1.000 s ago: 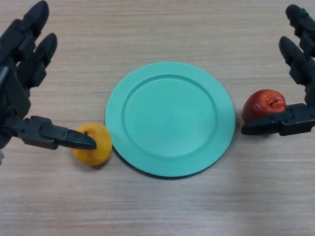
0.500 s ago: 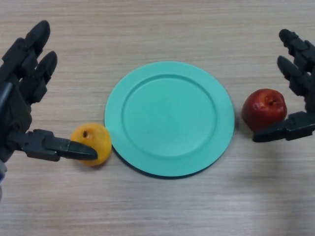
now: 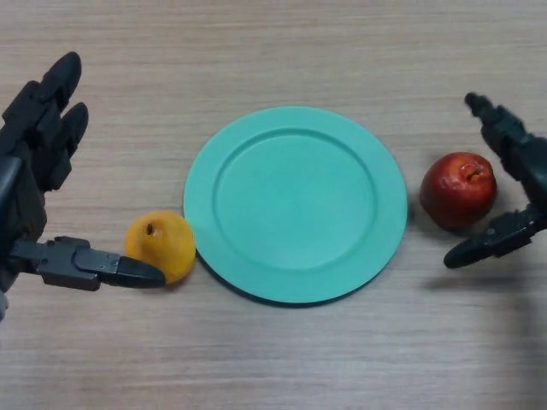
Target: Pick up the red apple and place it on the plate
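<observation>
The red apple (image 3: 459, 190) sat on the wooden table (image 3: 273, 51), just right of the green plate (image 3: 295, 204) and clear of its rim. It stood roughly upright, its stem dimple facing up and a little toward the far right; being nearly round, it showed no marked long axis. My right hand (image 3: 513, 171) was spread around it from the right side, fingers (image 3: 491, 120) reaching past its far edge and thumb (image 3: 487, 246) stretched out below it, neither touching the fruit. My left hand (image 3: 34, 162) hung open at the left edge, its thumb (image 3: 102, 266) tip well above an orange fruit (image 3: 160, 246) beside the plate's left rim.
</observation>
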Available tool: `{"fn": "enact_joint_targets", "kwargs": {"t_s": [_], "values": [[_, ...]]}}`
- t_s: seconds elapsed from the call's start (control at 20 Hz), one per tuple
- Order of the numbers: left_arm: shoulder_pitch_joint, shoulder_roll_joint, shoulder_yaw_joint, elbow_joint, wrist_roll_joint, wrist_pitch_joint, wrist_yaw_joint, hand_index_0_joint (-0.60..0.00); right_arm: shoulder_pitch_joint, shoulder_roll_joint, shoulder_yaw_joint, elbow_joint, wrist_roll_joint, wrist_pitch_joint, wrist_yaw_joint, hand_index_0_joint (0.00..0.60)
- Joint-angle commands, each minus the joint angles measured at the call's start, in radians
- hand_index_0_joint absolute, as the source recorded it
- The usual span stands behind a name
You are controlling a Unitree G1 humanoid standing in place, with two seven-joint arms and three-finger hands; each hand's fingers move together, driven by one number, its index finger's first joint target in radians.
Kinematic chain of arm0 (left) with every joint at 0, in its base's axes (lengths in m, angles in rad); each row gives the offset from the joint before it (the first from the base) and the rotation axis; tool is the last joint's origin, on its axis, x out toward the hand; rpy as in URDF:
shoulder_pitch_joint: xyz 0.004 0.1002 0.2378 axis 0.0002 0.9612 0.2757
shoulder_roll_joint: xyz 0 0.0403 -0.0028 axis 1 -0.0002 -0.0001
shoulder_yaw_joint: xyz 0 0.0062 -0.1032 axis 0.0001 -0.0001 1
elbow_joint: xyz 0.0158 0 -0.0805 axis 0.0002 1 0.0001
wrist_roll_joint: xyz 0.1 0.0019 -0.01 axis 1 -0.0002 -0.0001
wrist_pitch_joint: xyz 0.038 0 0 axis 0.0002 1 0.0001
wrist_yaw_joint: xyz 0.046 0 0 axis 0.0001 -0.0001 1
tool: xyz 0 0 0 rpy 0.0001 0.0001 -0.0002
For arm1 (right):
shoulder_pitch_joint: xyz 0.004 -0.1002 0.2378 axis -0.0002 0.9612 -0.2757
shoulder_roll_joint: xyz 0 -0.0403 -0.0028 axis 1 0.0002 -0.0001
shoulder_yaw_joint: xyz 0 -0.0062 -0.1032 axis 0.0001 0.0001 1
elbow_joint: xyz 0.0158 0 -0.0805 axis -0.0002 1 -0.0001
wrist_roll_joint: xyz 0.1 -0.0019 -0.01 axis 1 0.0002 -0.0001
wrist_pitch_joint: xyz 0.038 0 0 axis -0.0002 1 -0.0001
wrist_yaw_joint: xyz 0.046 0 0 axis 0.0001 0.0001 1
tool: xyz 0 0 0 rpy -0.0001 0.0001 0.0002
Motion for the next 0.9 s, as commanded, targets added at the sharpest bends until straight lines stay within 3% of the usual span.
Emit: {"fn": "enact_joint_targets", "kwargs": {"t_s": [0.05,0.2,0.3,0.45,0.55,0.75,0.8,0.85,0.9], "values": [[-0.025,0.029,0.085,-0.049,-0.005,-0.156,0.005,0.000,-0.072,-0.028,-0.024,-0.012,0.012,-0.149,-0.067,0.000],[-0.022,0.034,0.092,-0.055,-0.013,-0.147,0.007,0.000,-0.095,-0.022,-0.013,0.041,-0.035,-0.185,-0.096,0.399],[-0.011,0.032,0.101,-0.060,-0.022,-0.147,0.013,0.000,-0.128,-0.022,-0.004,0.108,-0.117,-0.244,-0.188,0.600],[-0.002,0.030,0.107,-0.065,-0.023,-0.150,0.015,0.000,-0.150,-0.043,0.011,0.117,-0.207,-0.270,-0.296,0.600],[0.002,0.030,0.121,-0.058,-0.029,-0.166,0.012,0.000,-0.133,-0.046,0.016,0.022,-0.256,-0.250,-0.316,0.600],[0.010,0.031,0.129,-0.065,-0.034,-0.181,0.018,0.000,-0.103,0.008,0.028,-0.214,-0.304,-0.133,-0.244,0.600],[0.012,0.031,0.143,-0.073,-0.051,-0.193,0.012,0.000,-0.102,0.044,0.044,-0.284,-0.314,-0.081,-0.205,0.600],[0.015,0.039,0.152,-0.084,-0.064,-0.176,0.004,0.000,-0.105,0.058,0.049,-0.298,-0.317,-0.068,-0.195,0.600],[0.009,0.048,0.172,-0.094,-0.088,-0.158,-0.005,0.000,-0.106,0.120,0.059,-0.337,-0.271,-0.016,-0.154,0.600]]}}
